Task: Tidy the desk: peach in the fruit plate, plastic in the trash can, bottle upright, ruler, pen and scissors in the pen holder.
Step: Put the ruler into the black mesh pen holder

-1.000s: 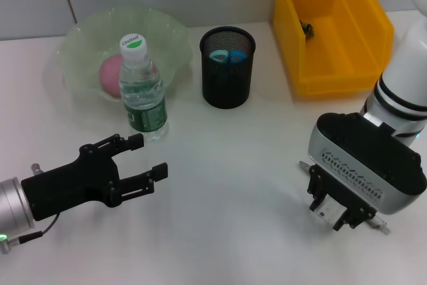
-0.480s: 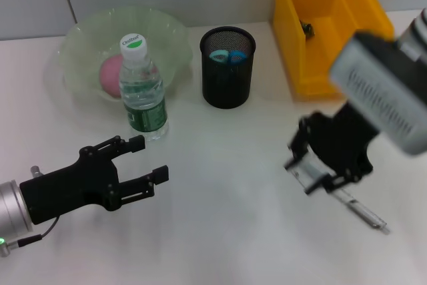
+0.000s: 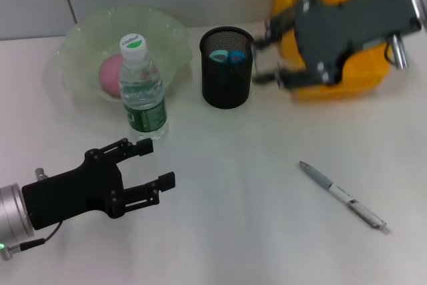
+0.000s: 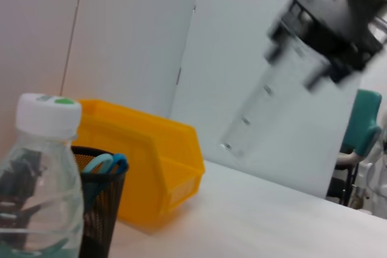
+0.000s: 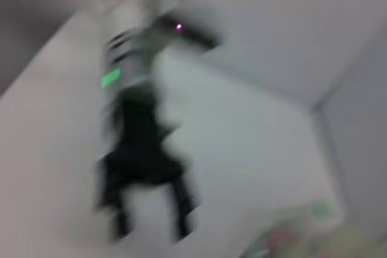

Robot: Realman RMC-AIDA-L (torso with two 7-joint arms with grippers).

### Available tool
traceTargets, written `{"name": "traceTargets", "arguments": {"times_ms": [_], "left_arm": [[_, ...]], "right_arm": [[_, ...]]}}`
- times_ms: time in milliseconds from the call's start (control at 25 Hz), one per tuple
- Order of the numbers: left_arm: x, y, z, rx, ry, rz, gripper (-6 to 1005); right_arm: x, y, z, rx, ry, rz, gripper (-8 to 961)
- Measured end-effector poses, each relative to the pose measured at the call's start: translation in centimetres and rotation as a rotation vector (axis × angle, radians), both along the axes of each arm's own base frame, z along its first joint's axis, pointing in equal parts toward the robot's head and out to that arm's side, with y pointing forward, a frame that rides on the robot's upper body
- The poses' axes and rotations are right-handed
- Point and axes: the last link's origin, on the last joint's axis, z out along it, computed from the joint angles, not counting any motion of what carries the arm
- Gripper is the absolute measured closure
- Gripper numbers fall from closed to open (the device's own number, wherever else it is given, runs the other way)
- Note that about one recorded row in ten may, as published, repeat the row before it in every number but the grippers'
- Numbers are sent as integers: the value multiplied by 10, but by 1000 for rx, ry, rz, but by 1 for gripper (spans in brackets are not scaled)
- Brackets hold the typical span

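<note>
My right gripper (image 3: 261, 58) hangs in the air just right of the black mesh pen holder (image 3: 227, 75). It is shut on a clear ruler (image 4: 257, 104), which the left wrist view shows hanging from it. Blue-handled scissors (image 3: 225, 56) stand in the holder. A silver pen (image 3: 341, 195) lies on the table at the front right. The water bottle (image 3: 141, 91) stands upright. The pink peach (image 3: 111, 75) lies in the pale green fruit plate (image 3: 80, 41). My left gripper (image 3: 155, 163) is open and empty, low at the front left.
The yellow bin (image 3: 288, 5) stands at the back right, partly behind my right gripper. The left wrist view shows the bottle (image 4: 42, 179), the pen holder (image 4: 100, 209) and the bin (image 4: 157, 161) in a row. The right wrist view is blurred.
My right gripper has risen from the front right of the table with the ruler and swung back to beside the pen holder. The pen now lies uncovered. My left gripper has barely moved.
</note>
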Motion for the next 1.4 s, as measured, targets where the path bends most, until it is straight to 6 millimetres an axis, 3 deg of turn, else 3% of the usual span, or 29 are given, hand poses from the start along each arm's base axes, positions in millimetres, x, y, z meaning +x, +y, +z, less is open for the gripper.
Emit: {"name": "traceTargets", "arguments": {"times_ms": [240, 320, 440, 680, 880, 1400], "left_arm": [[5, -1, 0, -16, -10, -31, 186], [8, -2, 0, -32, -11, -58, 186], [10, -2, 0, -42, -14, -72, 187], [13, -2, 0, -56, -11, -95, 187], [15, -3, 0, -74, -10, -115, 187], [14, -6, 3, -77, -2, -131, 188]], "right_arm": [[-1, 24, 11, 141, 204, -164, 556], [-2, 40, 11, 180, 288, -270, 556], [-4, 47, 8, 183, 326, -315, 556], [-12, 76, -17, 226, 385, -456, 555], [-15, 86, -25, 239, 415, -497, 555], [-14, 104, -75, 273, 431, -587, 548]]}}
